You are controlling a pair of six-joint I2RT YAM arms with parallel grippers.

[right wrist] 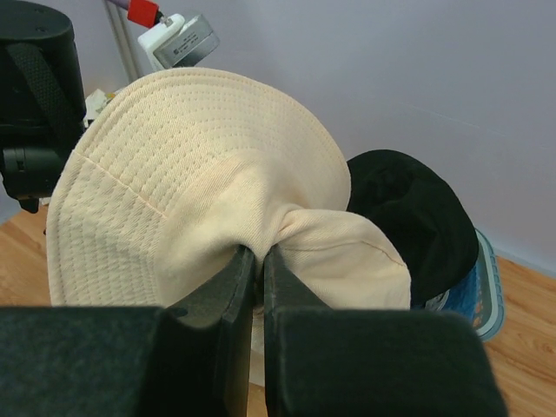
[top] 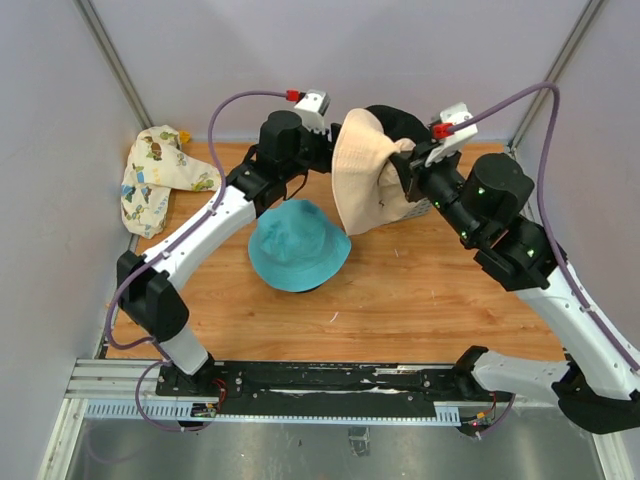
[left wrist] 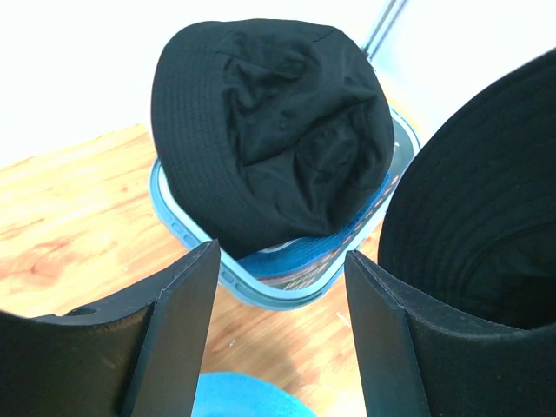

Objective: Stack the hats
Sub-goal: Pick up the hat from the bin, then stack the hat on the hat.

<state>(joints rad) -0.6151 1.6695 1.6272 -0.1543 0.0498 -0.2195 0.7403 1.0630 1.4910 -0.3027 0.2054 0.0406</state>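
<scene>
Right wrist view shows my right hand (right wrist: 259,254) closed tight on the cream hat (right wrist: 200,174). The two fingers (right wrist: 217,304) pinch a fold of the fabric, with almost no gap between them. The hat hangs from this pinch, and its wide brim is spread open and turned toward the camera. In the top view it hangs over the far part of the worktop (top: 420,290), in front of the basket (top: 422,208), and it hides most of that basket.

Behind the cream hat, the black hat (right wrist: 408,217) lies on top of the basket with its crown up. It covers most of the opening, so only the blue rim shows under it.

My left hand (left wrist: 280,254) is open: its fingers stand well apart and nothing is between them. It points at the black hat and the basket, near them but not touching. At the right edge of the left wrist view there is a dark stitched brim (left wrist: 486,200), just beside one finger of this hand. I cannot tell to which hat it belongs.

The teal-blue hat (top: 298,245) lies on the worktop with its crown up, near the middle, under the wrist of my left arm and close to the lower edge of the cream hat. A printed hat (top: 160,180) lies crumpled at the far left corner, well apart from the others.
</scene>
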